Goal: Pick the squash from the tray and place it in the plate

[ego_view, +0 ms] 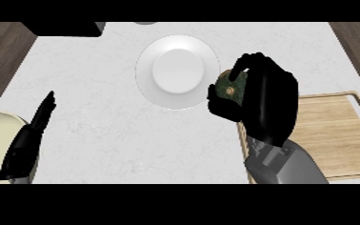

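With its fingers curled round the squash, the right hand should travel toward ten o'clock until centred over the plate, then lower and uncurl; the left hand rests straight-fingered at eight o'clock.

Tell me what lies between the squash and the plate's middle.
Nothing but plate: head view shows the squash, held in the right hand, just beside the plate's right rim, with only white rim between.
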Available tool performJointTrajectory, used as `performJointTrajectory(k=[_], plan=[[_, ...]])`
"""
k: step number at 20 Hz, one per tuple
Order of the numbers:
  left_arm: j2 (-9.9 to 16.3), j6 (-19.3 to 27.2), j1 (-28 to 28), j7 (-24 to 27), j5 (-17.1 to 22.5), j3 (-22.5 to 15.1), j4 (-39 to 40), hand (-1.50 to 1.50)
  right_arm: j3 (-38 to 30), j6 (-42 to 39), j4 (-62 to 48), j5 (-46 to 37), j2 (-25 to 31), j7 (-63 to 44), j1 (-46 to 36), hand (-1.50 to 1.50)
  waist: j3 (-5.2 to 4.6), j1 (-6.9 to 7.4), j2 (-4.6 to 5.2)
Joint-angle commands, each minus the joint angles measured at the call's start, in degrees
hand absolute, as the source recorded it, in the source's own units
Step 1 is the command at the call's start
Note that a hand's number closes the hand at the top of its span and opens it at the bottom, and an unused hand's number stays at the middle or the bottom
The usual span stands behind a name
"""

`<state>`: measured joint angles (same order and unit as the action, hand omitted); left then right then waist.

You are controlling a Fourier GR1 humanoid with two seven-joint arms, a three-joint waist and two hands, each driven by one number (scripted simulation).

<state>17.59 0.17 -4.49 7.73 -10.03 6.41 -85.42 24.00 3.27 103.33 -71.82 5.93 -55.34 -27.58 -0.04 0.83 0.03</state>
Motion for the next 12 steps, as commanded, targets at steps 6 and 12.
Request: performJointTrajectory(k=[6,12], plan=[[-1.79,0.77,-0.51,-0.4,-2.0,-0.88,-1.09,0.0,-5.41,9.1,-25.17,7.16,-5.84,1.56,-18.02,1.5,0.04,0.5,0.21],[-1.46,-0.01,4.07,0.32,-2.39,-0.8,3.32,0.0,-4.3,14.88,-43.87,16.95,-5.91,-1.21,-28.54,1.5,-0.01,1.44,0.6]])
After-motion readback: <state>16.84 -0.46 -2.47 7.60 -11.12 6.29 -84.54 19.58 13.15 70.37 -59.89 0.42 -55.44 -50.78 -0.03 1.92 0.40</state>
